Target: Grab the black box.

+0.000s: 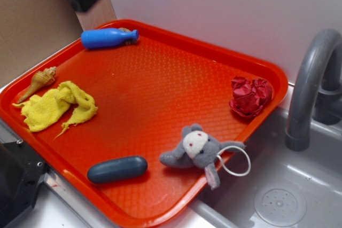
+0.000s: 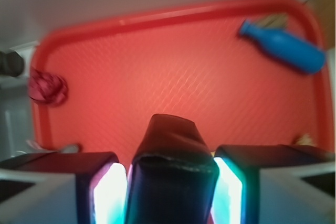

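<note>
Gripper (image 2: 170, 182) fingers (image 2: 107, 192) press both sides of the box (image 2: 170, 156), a glossy black block with rounded edges and a scuffed near rim, held above the tray (image 2: 157, 72).

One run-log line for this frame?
phase: lifted | gripper: shut on black box | height: above red tray | box on tray: no
</note>
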### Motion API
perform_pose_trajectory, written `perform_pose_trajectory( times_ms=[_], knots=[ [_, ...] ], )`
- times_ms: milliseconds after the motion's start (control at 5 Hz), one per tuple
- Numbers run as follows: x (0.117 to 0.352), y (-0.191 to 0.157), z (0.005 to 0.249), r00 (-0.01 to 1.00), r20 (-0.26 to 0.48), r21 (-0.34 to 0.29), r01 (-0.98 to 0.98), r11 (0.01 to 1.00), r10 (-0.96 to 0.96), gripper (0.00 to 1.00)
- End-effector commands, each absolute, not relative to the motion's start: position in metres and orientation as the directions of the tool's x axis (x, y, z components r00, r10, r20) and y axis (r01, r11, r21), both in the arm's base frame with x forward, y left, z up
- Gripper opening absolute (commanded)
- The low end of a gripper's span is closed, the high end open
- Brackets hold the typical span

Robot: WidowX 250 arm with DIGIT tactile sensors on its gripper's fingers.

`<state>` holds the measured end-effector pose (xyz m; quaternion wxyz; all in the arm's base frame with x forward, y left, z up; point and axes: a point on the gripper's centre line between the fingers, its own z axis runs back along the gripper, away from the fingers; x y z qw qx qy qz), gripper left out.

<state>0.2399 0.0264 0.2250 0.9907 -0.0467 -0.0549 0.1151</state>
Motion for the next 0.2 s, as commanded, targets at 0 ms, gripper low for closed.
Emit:
perform_pose_trajectory(
  times_ms=[0],
  knots=[
    [0.2381, 0.0458, 0.2221, 0.969, 0.143, 0.027, -0.209, 0.978, 0.203, 0.0]
  ],
)
